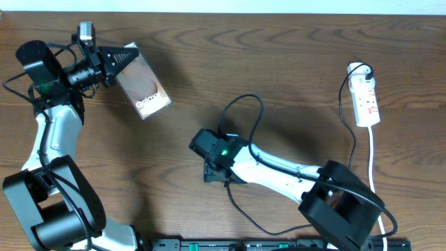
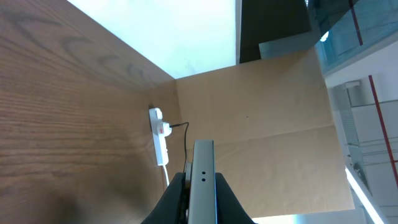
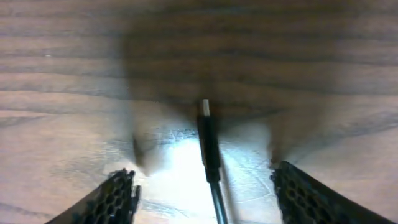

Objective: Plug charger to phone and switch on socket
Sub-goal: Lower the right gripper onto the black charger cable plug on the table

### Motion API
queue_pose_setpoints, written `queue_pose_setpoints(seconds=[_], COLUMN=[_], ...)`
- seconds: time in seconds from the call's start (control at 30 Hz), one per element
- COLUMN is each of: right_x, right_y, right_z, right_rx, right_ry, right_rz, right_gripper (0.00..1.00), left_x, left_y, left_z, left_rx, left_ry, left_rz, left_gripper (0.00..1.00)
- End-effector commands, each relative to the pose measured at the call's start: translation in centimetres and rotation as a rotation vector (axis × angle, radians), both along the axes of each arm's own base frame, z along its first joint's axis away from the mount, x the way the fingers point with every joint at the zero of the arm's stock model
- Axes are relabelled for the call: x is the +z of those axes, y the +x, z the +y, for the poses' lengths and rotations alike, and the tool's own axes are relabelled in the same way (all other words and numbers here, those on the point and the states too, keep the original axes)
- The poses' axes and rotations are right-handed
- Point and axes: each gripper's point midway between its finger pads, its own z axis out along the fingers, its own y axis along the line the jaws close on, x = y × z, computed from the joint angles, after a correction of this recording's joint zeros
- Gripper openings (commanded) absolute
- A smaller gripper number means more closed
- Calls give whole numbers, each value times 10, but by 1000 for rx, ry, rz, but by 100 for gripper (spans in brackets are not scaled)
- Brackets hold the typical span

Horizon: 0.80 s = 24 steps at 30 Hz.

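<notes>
Charger pickup is the step in hand. The right fingers (image 3: 118,196) stand open and low over the desk (image 3: 62,56), one on each side of the charger (image 3: 209,146). Its plug lies flat between them, the metal tip pointing away from the wrist and the cord running back under the wrist. Neither finger touches it, so nothing is gripped on that side.

The left fingers (image 2: 171,202) are closed on the phone (image 2: 203,177), pinching its flat faces. It juts out ahead of them, edge-on to the wrist camera. From overhead its lettered face is turned up and a shadow falls beside it, so it is probably held off the desk, though I cannot be sure.

The socket (image 1: 365,96) lies well apart from both pairs of fingers, far ahead of the left ones. I cannot tell whether its switch is on.

Next, I judge, the right fingers should close on the plug body behind the tip, leaving the metal free. They would then lift it and carry it to the phone's free end. The port itself is not visible, so the tip will need careful lining up with that edge. The slack cord could also drag or twist the plug.
</notes>
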Motion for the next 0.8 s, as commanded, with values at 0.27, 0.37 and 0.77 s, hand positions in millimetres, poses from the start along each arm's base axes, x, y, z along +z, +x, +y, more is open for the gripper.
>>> queue_pose_setpoints(seconds=[0.27, 0.37, 0.77], right_x=[1, 1, -9], right_y=[11, 13, 16], right_z=[-5, -6, -13], right_rx=[-30, -39, -73], right_ry=[-44, -50, -51], right_rz=[-55, -64, -17], right_gripper=[48, 42, 38], left_x=[16, 16, 16], left_y=[-4, -4, -4], left_z=[0, 0, 0], left_rx=[-17, -16, -17], left_ry=[13, 13, 15], left_rz=[-46, -46, -49], left_gripper=[8, 7, 8])
